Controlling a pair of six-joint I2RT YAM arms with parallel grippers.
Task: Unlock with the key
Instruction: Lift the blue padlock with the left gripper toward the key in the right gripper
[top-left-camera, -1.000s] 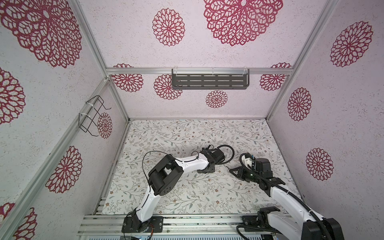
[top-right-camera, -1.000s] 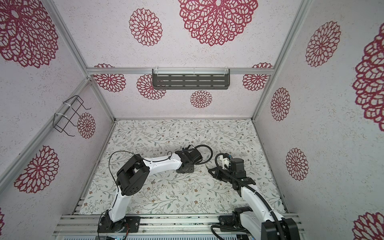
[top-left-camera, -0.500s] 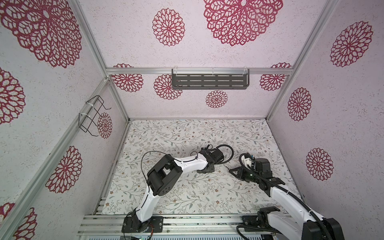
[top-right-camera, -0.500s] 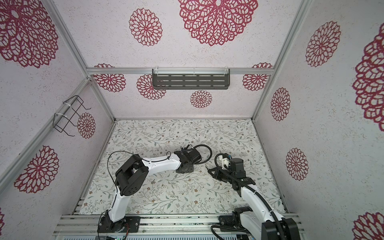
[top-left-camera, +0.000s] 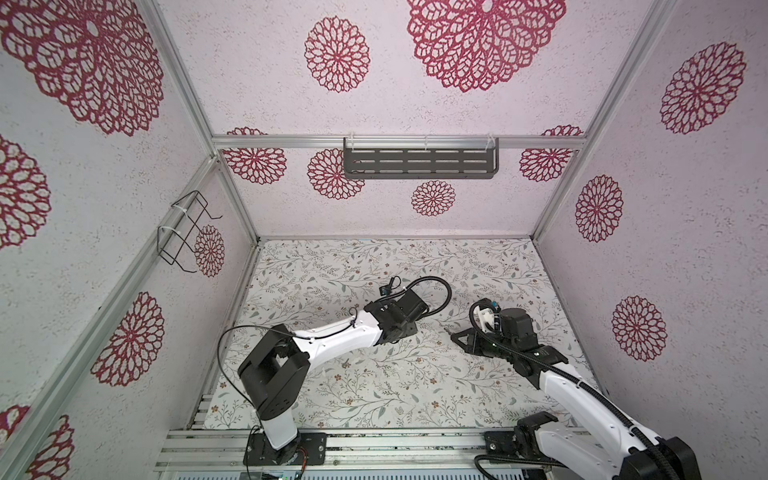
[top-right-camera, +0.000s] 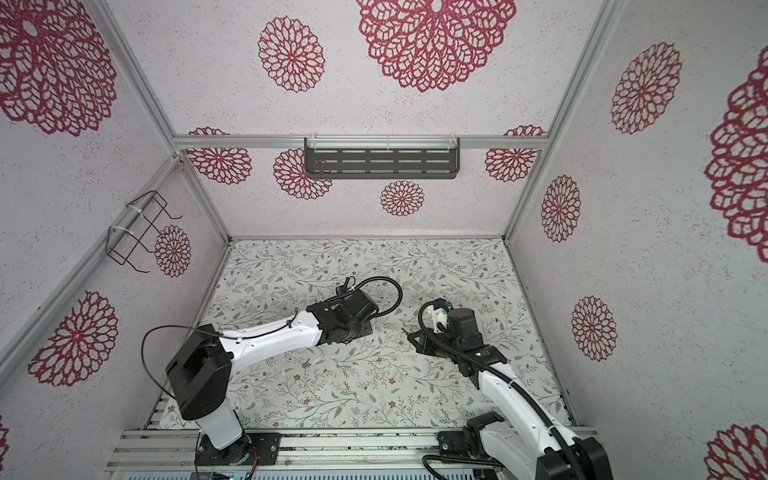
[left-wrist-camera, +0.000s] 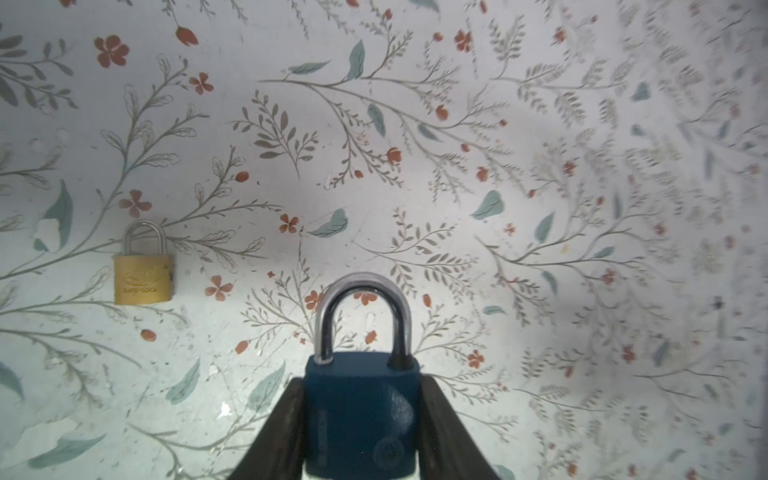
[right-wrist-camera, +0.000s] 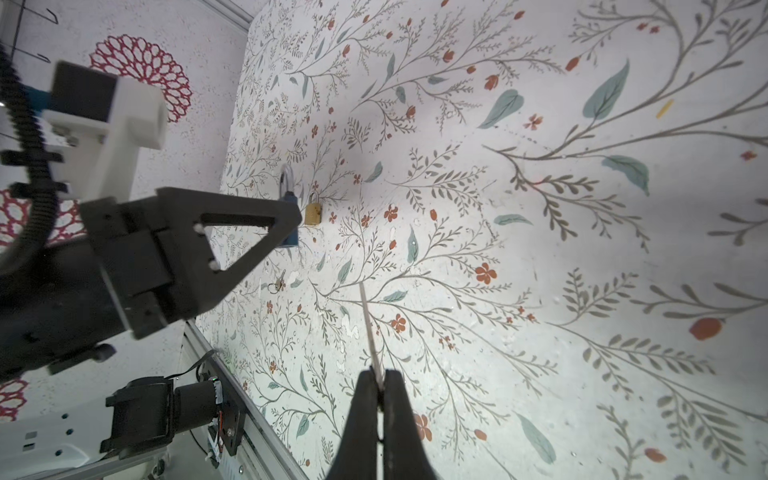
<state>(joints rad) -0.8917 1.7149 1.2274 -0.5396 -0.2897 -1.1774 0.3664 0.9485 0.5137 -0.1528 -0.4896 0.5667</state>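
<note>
The right gripper (right-wrist-camera: 377, 380), pinched shut on the key (right-wrist-camera: 369, 328), aims the blade roughly toward the blue padlock (left-wrist-camera: 360, 424), which the left gripper (left-wrist-camera: 362, 378) clamps by its sides, a gap between them.

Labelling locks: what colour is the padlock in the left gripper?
The padlock is dark blue; left wrist view shows it best.
</note>
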